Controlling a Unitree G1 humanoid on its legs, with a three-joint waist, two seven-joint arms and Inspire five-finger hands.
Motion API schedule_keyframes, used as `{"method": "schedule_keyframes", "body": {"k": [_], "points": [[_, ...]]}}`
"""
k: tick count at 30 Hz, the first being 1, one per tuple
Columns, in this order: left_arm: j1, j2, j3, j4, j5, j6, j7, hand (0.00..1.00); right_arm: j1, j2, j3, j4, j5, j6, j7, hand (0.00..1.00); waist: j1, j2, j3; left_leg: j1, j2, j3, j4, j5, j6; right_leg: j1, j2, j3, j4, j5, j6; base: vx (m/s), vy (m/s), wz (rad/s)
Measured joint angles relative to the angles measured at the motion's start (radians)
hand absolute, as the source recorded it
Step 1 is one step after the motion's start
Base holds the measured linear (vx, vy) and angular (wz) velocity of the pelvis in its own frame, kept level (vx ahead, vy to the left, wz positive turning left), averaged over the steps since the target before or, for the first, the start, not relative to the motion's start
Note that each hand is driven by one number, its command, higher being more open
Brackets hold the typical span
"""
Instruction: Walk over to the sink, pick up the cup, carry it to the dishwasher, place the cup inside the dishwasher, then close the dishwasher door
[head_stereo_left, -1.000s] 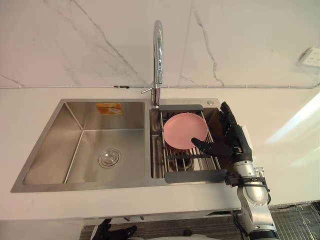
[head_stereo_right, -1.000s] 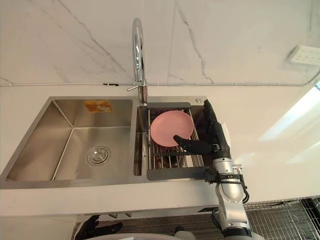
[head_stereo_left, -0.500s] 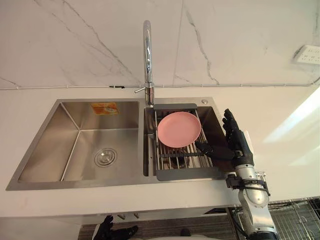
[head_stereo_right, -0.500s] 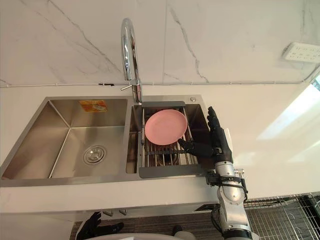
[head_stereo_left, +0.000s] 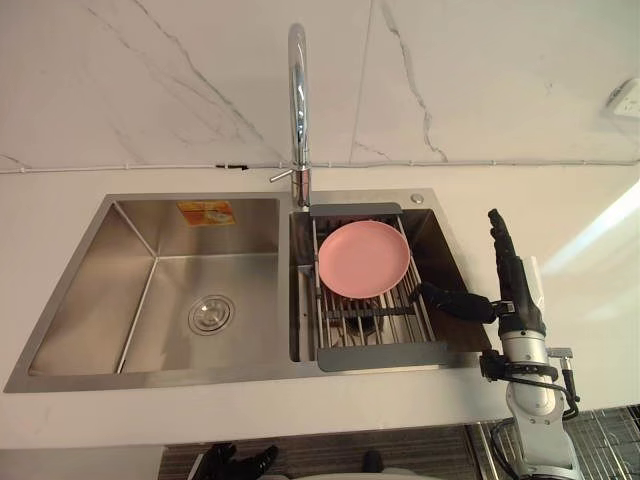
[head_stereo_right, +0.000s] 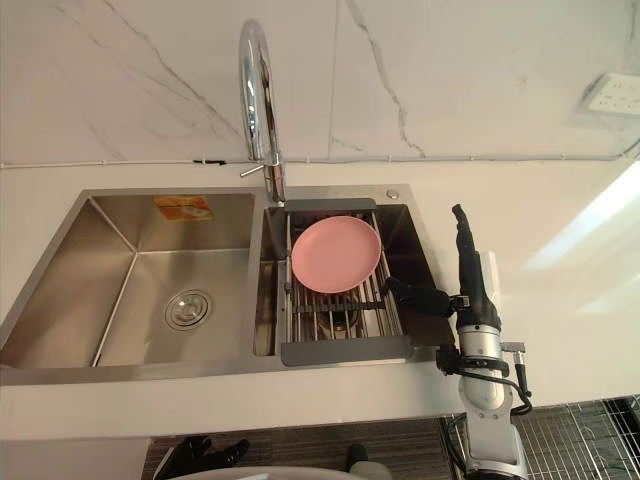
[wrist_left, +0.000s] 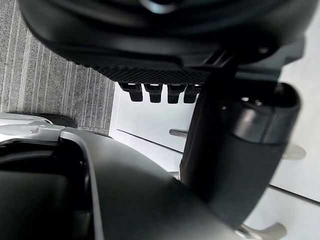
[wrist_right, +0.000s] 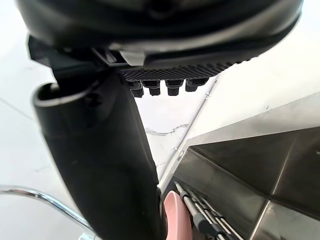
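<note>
Hovering over the counter (head_stereo_left: 585, 215) just beside the sink's (head_stereo_left: 200, 376) right rim, the right hand (head_stereo_left: 516, 296) keeps no grip: fingers straight and together, thumb stretched across the rim over the right basin. The pink plate (head_stereo_left: 363, 259) lies on the rack's (head_stereo_left: 380, 355) far half, apart from the thumb. The faucet (head_stereo_left: 297, 100) stands at the far rim. The left hand (wrist_left: 165, 50) hangs low by the cabinet front, fingers loosely straight.
</note>
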Motion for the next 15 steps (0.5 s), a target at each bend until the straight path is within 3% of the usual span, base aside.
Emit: {"method": "schedule_keyframes", "body": {"k": [15], "points": [[0.022,-0.007,-0.002,-0.024,0.001,0.002,-0.015,1.0,0.004,-0.098,0.062,0.01,-0.226,0.014,0.007,1.0,0.002,0.009,-0.025,-0.006,0.007,0.041,0.007,0.002,0.0,-0.003,-0.004,-0.008,0.009,-0.002,0.002,-0.04,-0.016,0.01]]}}
